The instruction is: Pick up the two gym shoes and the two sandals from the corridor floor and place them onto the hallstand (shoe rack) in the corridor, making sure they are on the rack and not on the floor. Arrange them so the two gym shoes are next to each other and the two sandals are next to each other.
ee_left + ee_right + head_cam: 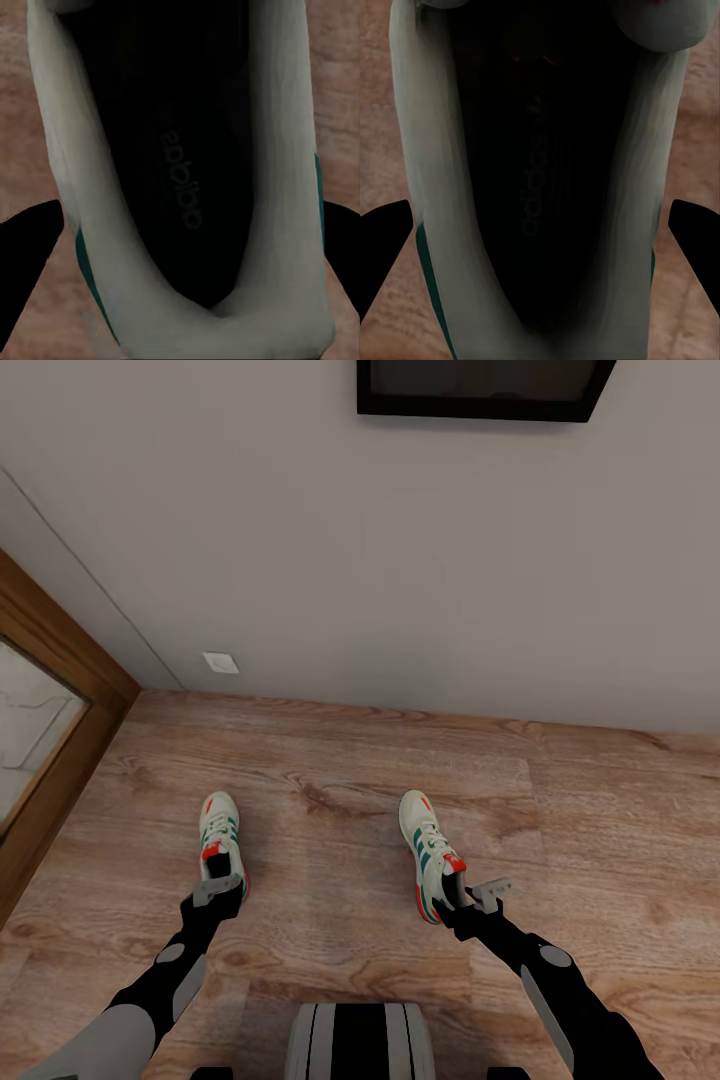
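Two white-cream gym shoes with green stripes and red-orange accents lie on the wood-plank corridor floor [330,860], toes toward the wall. At the heel of the left shoe [220,830] my left gripper [222,890] is open, its black fingers [30,262] on either side of the shoe's collar [187,187]. The right gripper [470,895] is open too. It straddles the heel of the right shoe [428,850], and its fingers [694,240] stand just off the sides of the shoe opening [540,187]. Both shoes rest on the floor. The sandals and the hallstand are out of view.
A plain grey wall [400,560] closes the corridor just beyond the shoes, with a white socket [221,662] low on it and a dark framed panel [480,390] above. A wood-framed door [50,760] runs along the left. My base [360,1040] is at the near edge.
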Motion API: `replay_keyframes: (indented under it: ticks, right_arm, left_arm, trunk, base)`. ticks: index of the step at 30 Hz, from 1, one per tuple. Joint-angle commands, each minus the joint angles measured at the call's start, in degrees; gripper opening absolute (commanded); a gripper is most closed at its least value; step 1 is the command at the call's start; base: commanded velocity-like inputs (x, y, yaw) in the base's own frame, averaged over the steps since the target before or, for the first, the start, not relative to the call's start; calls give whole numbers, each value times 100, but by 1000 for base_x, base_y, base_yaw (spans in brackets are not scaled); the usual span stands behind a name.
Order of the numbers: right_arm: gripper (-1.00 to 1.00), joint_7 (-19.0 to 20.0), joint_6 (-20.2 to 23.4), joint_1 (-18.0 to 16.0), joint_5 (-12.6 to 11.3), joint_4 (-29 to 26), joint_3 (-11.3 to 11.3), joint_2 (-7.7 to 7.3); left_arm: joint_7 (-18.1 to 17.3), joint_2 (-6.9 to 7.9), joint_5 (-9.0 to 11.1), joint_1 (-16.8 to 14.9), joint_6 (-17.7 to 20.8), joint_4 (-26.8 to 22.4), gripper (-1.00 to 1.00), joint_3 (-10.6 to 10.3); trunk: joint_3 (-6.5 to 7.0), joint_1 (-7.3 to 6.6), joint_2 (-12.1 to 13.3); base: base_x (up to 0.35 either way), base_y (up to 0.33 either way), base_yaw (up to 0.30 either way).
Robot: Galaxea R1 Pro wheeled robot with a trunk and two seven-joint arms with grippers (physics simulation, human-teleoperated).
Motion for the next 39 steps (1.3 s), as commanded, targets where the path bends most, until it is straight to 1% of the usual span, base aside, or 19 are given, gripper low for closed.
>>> replay_keyframes:
  ticks: [1,11,39]
  right_arm:
    - [-100,7,42,-1,-53,-7,11,-6]
    - [-100,7,49,-1,-53,-7,11,-7]
    - [-100,7,42,-1,-53,-7,12,-8]
  left_arm:
    - [-30,-2,14,-3,-18,8,-100,21]
    - [-22,6,26,-3,-20,15,-100,47]
    - [-30,8,36,13,-28,-21,-100,40]
  trunk:
    - [-3,-1,-1]
    - [-3,-1,-1]
    - [-1,-1,-1]
  base:
    - [7,0,0]
    - [1,0,0]
    - [10,0,0]
